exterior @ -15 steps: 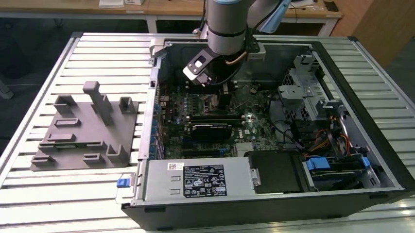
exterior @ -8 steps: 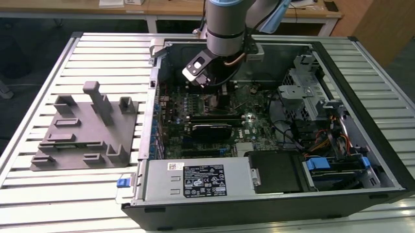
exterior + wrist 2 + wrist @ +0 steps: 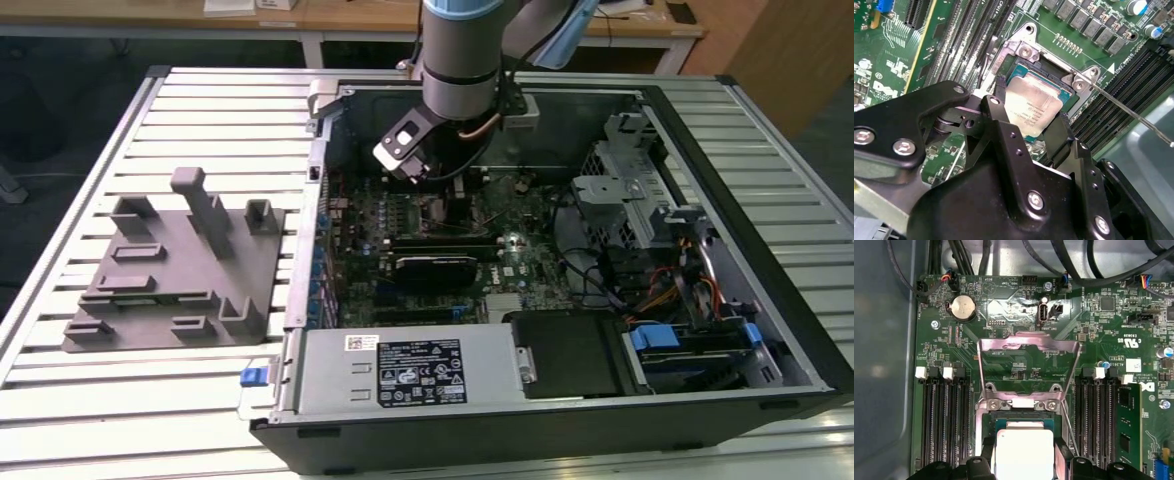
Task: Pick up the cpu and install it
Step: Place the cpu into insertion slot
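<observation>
Silvery-white, flat square metal-topped cpu (image 3: 1024, 454) sits directly between the two black fingers (image 3: 988, 454) of the black metal gripper (image 3: 1032, 114), in both wrist views. Chip lies flat, printed face up, over the dark square socket with its metal border (image 3: 1021, 52) on the green motherboard (image 3: 939, 357).

Finger state: parted by just the chip's width. Each finger lies against one of two opposite edges of the cpu, with no gap visible on either side. Judgement: gripper is closed on the cpu, holding it by its edges. The gripped edges face the two banks of black memory slots (image 3: 946, 425). The other two edges are free, one toward the hinge of the silver load plate (image 3: 1029, 342), which stands raised on its hinge, leaving the socket open.

Key relation: chip is square, so no long axis. Its edges run parallel to the socket border, no visible twist. Offset from the fingers is nil: centred between them, at the tips. Cannot tell whether the cpu is seated in the socket or hangs just above it.

Thin silver retention lever (image 3: 1126, 111) angles out to one side, apart from fingers and chip.

Exterior view: single arm reaches down into the open black computer case (image 3: 534, 440) on the slatted metal table (image 3: 200, 110). Grey plastic block fixture (image 3: 174, 265) is well apart, at the exterior view's left, outside the case
</observation>
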You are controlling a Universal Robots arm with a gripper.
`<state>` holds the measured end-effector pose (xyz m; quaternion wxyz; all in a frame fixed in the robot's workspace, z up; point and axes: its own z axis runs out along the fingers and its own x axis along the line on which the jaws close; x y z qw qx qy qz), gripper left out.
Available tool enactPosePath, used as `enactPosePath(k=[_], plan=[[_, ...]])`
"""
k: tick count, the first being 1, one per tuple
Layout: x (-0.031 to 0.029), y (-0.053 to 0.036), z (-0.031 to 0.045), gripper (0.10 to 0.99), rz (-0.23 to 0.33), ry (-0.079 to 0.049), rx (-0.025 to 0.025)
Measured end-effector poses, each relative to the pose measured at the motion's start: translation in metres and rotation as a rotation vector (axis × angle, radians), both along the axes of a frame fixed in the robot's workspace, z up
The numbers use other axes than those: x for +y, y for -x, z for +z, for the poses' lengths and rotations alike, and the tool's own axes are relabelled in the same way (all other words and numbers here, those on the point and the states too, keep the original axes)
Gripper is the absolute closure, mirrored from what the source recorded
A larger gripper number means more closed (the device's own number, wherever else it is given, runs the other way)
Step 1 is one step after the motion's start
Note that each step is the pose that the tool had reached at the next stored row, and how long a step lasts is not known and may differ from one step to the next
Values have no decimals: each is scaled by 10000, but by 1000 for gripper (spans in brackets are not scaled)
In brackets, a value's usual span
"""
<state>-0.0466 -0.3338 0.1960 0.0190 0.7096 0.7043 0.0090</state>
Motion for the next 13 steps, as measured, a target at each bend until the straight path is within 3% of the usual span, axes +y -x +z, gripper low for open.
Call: enactPosePath(k=[13], plan=[[2,1,-45,545,-6,6,5]])
